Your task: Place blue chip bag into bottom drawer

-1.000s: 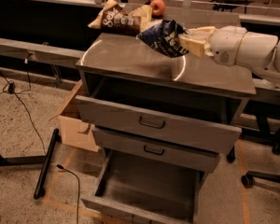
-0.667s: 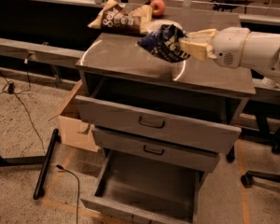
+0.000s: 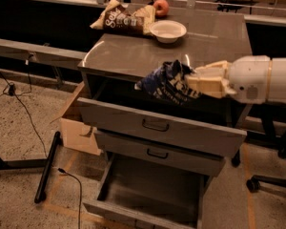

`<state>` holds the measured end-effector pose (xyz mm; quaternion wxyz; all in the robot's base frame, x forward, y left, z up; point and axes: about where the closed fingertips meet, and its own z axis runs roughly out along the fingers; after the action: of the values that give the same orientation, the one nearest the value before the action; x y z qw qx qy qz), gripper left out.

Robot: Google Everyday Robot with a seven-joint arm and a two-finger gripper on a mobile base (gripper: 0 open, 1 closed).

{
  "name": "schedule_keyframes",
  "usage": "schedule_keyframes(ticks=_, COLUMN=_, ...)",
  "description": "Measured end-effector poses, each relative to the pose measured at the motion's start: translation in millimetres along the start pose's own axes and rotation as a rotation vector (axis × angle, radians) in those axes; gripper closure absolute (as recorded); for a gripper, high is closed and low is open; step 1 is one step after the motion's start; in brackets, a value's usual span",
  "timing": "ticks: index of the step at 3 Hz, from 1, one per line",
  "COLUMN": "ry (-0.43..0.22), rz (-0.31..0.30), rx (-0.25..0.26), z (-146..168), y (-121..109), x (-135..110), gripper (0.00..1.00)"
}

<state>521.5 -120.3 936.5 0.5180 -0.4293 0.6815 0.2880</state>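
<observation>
The blue chip bag point(image 3: 168, 84), crumpled navy foil with white markings, hangs in the air over the open top drawer point(image 3: 157, 125). My gripper point(image 3: 195, 84), cream-coloured, comes in from the right and is shut on the bag's right side. The bottom drawer point(image 3: 148, 194), a wide plain grey box, is pulled out at the foot of the cabinet, below and in front of the bag. The middle drawer point(image 3: 157, 151) is partly out above it.
On the cabinet top point(image 3: 128, 51) stand a white bowl point(image 3: 168, 31), a brown chip bag point(image 3: 124, 19) and a red apple point(image 3: 161, 6). A cardboard box point(image 3: 76, 128) sits left of the cabinet. Cables and a black stand leg point(image 3: 46, 168) lie on the floor.
My gripper has carried the blue chip bag off the cabinet top, forward and down, to in front of the cabinet over the top drawer. The white bowl it hid now shows.
</observation>
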Motion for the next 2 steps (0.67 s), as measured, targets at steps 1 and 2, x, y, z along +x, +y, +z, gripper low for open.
schedule_keyframes(ticks=1, ry=0.025, rz=0.037, rx=-0.020, z=-9.1, y=31.2, x=46.8, gripper=1.00)
schedule_keyframes(ticks=2, ry=0.037, rz=0.080, rx=0.010, z=1.3, y=39.8, x=111.6, gripper=1.00)
